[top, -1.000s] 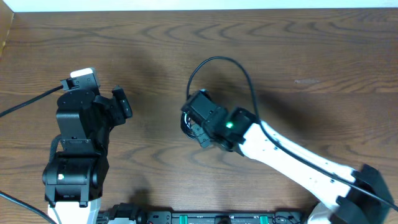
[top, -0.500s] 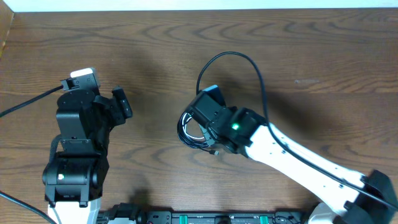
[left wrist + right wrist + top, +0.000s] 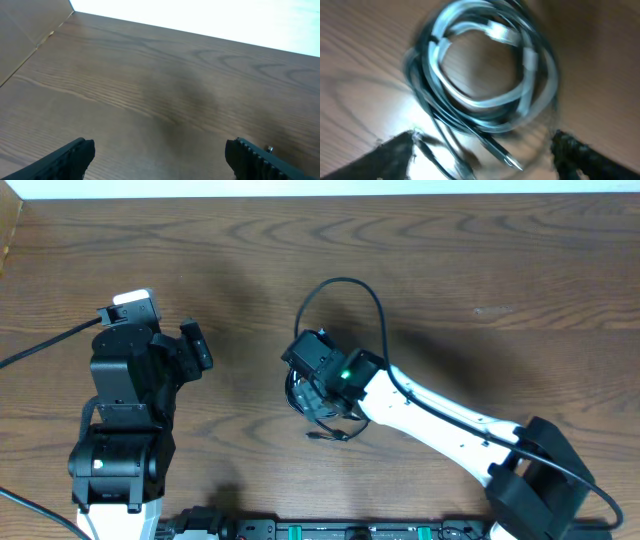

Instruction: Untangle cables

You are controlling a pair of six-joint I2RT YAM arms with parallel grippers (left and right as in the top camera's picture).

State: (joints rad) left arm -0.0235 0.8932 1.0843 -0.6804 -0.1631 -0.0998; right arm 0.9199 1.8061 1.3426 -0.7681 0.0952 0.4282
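Cables (image 3: 298,402) are lying in one coiled bundle on the worktop (image 3: 480,270), a bit left of centre in the overhead view. There you only get a sliver of dark loops poking out from under your right arm (image 3: 440,415). One loose end with a small plug (image 3: 322,437) trails out of the bundle toward the robot's side.

The right wrist camera shows it way better, though it's blurry. A light cable (image 3: 480,105) is wound into a rough ring, with several dark ones wrapped around and under it, all tangled into the same loop.

Your right gripper (image 3: 485,150) sits right over that coil with its fingers (image 3: 395,155) spread wide, one at each bottom corner of the view. It isn't clamped on anything, and the coil lies flat on the wood just ahead of them. The arm's own thicker black lead (image 3: 345,282) arcs over the worktop behind the wrist, apart from the bundle.

Your left gripper (image 3: 160,155) is well off to the left, also wide open with nothing between its fingers, just wood grain under it. A cardboard wall (image 3: 25,40) stands at the worktop's far left edge.
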